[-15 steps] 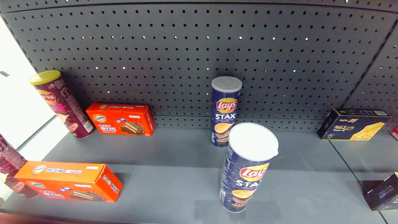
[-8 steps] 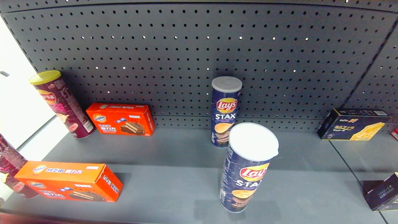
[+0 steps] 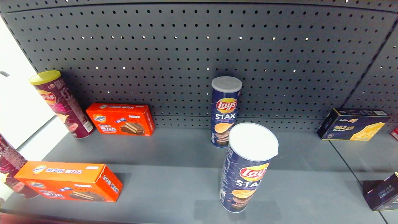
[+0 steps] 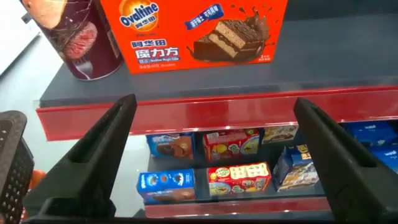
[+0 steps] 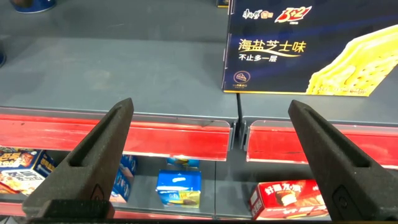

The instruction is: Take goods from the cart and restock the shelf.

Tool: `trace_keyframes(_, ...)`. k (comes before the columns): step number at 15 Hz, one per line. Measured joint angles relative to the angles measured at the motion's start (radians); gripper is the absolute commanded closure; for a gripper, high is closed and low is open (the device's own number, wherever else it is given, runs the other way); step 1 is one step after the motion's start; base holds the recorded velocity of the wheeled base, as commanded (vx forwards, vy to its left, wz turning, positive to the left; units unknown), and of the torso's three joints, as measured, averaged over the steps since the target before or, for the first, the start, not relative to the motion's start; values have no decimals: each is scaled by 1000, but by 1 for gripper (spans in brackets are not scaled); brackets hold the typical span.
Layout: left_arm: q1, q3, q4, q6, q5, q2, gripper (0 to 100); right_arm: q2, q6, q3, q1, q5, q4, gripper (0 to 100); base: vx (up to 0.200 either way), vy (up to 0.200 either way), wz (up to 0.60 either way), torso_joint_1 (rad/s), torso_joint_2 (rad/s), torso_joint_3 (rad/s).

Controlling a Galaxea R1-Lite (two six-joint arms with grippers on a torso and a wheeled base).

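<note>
In the lower middle of the head view, the front blue can (image 3: 245, 168) stands up straight on the grey shelf (image 3: 174, 186). It has a flat white lid and a picture of chips on its side. The back blue can (image 3: 225, 112) stands right behind it, near the wall with holes (image 3: 186, 46). I think they are lined up one behind the other so the same snacks stay together and people can read the labels.

At the left of that view, an orange box (image 3: 121, 119) lies at the back and a second orange box (image 3: 68, 180) lies near the front edge. A purple can (image 3: 60, 104) with a yellow lid stands beside the back one. At the right, a dark box (image 3: 354, 124) sits by the wall, and another dark box (image 3: 382, 191) sits in the lower right corner. There is lots of bare room between these groups, so more goods can fit.

The left gripper (image 4: 214, 106) hangs in front of the shelf's red strip (image 4: 249, 115), facing the second orange box. Its fingers are spread wide and hold nothing. The right gripper (image 5: 209, 107) is also spread wide and holds nothing, and it faces a dark box. I think both hang back from the shelf so they do not knock the cans over, and they are ready to fetch the next snack from the cart.
</note>
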Motion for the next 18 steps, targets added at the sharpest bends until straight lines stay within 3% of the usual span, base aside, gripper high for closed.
trace_keyframes(18,1,1,0,5,-3,0,0,0,-1,0,-1,2,1,0,0,0,0,0,0,0)
